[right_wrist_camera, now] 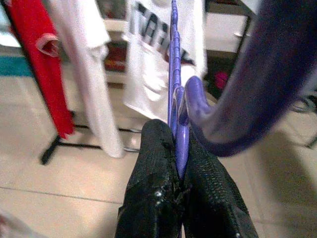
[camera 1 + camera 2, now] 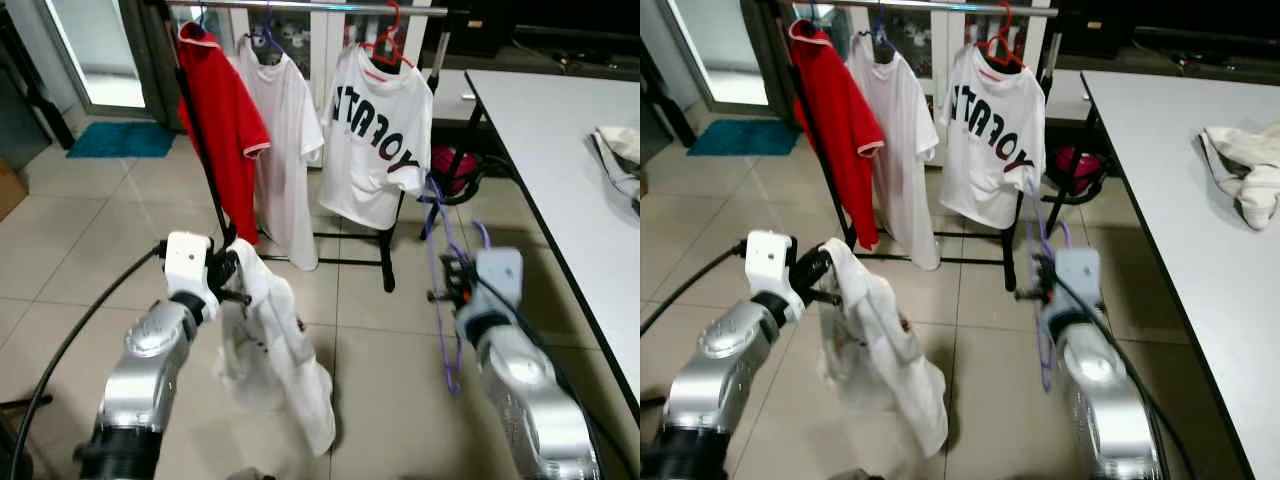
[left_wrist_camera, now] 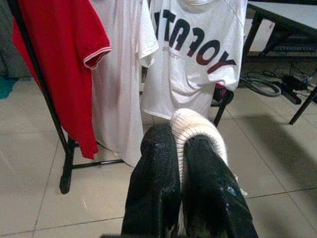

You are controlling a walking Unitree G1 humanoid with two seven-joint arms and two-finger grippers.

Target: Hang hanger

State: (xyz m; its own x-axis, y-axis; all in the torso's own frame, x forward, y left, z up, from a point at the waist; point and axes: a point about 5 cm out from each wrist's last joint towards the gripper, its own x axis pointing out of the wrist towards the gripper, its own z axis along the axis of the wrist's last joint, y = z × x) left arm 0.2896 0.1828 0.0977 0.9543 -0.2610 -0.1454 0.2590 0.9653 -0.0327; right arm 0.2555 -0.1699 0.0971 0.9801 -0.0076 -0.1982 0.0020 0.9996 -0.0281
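A thin purple plastic hanger (image 2: 441,270) is gripped by the right gripper (image 2: 448,283), whose two black fingers (image 1: 153,188) are pressed together on the hanger's frame, as is seen in the right wrist view. The hanger is held upright in front of the robot, low over the tiled floor (image 2: 110,230), with one shoulder end uppermost and its lower part hanging beside the silver right arm. It is held apart from the black clothes rack (image 2: 385,250) and is not hung on the rack's silver rail (image 2: 300,6).

A limp white garment with a ribbed collar (image 2: 275,350) is clamped by the left gripper (image 2: 232,270); in the left wrist view the ribbed edge (image 3: 195,126) is pinched between the two closed fingers (image 3: 153,183). The cloth is draped downward from the gripper, its lower end close to the floor.

On the rail three shirts are hung side by side: a red short-sleeved shirt (image 2: 222,120) on the robot's left, a plain white shirt (image 2: 285,140) in the middle on a blue hanger (image 2: 266,38), and a white T-shirt printed with dark letters (image 2: 375,135) on a red hanger (image 2: 390,45). A white table (image 2: 570,140) is seen on the robot's right, with a crumpled pale cloth (image 2: 1245,165) lying on it. A blue mat (image 2: 120,140) is laid on the floor near the doorway.
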